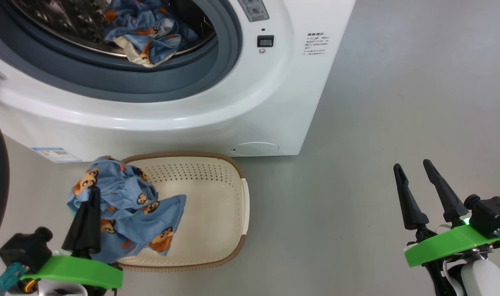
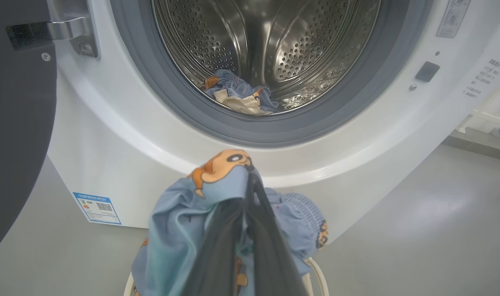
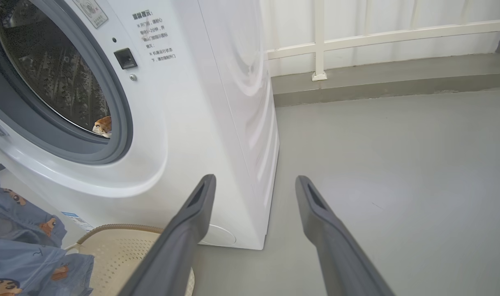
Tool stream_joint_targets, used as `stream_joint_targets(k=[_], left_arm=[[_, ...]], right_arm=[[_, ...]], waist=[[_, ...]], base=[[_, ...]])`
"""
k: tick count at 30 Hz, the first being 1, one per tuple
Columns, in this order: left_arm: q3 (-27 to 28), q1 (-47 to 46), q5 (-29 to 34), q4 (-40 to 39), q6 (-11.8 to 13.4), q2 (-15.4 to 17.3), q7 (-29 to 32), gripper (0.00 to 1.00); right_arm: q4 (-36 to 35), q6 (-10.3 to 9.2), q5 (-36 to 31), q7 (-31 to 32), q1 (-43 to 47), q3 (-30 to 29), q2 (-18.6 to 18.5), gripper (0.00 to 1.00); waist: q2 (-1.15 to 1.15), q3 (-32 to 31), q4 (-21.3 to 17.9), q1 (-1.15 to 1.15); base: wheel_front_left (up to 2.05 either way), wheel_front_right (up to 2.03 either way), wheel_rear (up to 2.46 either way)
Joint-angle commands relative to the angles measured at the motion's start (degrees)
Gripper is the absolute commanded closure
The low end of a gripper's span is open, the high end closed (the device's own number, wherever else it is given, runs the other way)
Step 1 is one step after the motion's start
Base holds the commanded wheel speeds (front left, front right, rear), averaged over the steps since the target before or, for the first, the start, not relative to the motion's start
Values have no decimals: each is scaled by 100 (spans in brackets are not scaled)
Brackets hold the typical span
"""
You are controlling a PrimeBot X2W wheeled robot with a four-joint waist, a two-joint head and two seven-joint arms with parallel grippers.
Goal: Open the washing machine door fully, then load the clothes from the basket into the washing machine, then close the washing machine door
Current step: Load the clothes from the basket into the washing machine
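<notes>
Status: washer (image 1: 250, 107) door (image 2: 15, 144) stands open, swung to robot's left. Its dark rim sits at the left edge of head view, and the steel hinge bracket (image 2: 73, 33) shows in L wrist view. Drum (image 2: 266, 45) is exposed. One blue bear-print garment (image 1: 147, 35) lies inside at the drum's front lip, against the grey gasket (image 1: 217, 70).

L gripper (image 1: 93, 195) is clenched on a 2nd garment (image 1: 126, 205). Fingers are pressed together w/ cloth bunched around the tips. The fabric hangs over the left half of the basket (image 1: 217, 213) and spills past its left rim. Can't tell if the lower end touches the basket bottom. Smooth cream bottom shows on the basket's right half.

Basket sits on the grey floor (image 1: 397, 102) just in front of the washer, below the door opening and near the round flap (image 1: 256, 148). Blue label (image 1: 54, 154) is low on the washer front, just beyond the held cloth in head view.

R gripper (image 1: 412, 165) is released, fingers spread wide w/ nothing between. It hovers over the floor well to the right of the basket, off the washer's front-right corner.
</notes>
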Motion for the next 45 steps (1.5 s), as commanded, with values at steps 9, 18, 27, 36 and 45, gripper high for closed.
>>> stream_joint_targets(k=[9,18,27,36,45], left_arm=[[304,66,125,-404,-9,-3,-52,100],[230,-287,19,-469,-9,124,-52,100],[252,-1093,-14,-524,-9,340,-52,100],[364,-2424,76,-380,-9,641,-52,100],[198,-3765,-105,513,-9,921,-52,100]], right_arm=[[-177,8,24,-28,70,60,-59,0],[-197,8,1,-28,-8,62,40,0],[-197,8,-20,-28,-168,144,183,0],[-192,8,-21,-28,-393,223,293,0],[-228,8,-28,-28,-527,226,400,0]], waist=[[0,138,-31,0],[0,321,-148,0],[0,588,-301,0],[0,916,-493,0],[0,1190,-747,0]], base=[[0,0,0],[0,0,0],[0,0,0],[0,0,0],[0,0,0]])
